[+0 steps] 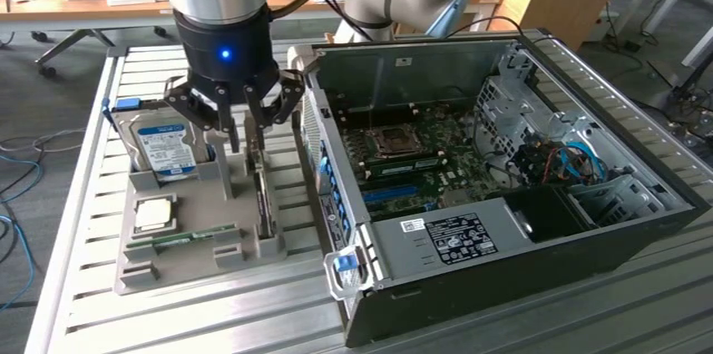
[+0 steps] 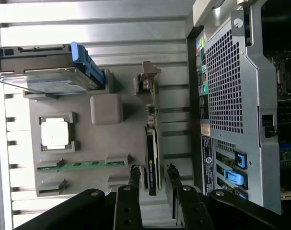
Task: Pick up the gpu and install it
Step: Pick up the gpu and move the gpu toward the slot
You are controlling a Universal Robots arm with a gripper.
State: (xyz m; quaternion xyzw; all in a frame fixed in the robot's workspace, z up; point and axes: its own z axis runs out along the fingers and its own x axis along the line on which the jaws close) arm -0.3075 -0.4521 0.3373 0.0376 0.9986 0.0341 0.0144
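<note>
The end effector's [image 2: 152,176] black jointed fingers [image 2: 134,182] are sitting closest to the wrist camera, standing about half open and gripping nothing, one on each side of the gpu [image 2: 152,153], a thin flat card with a dark face, a green circuit board and a pale metal bracket at the end away from the fingers. The card is standing on edge in a slot of the matte grey moulded tray [image 2: 107,109], directly beneath the end effector. Its long axis is running away from the fingers, parallel to the perforated steel back of the open black computer case [image 2: 231,96] just beside the tray, and the finger gap is spanning the card's thin way. Whether the tips are touching the card cannot be told. On the same tray a silver hard drive with a blue-white label [image 2: 49,81] is standing in its cradle, a square processor chip [image 2: 55,133] is lying flat, and a narrow green RAM stick [image 2: 80,165] is resting in its slot, all on the ribbed metal desk [image 2: 87,28].
</note>
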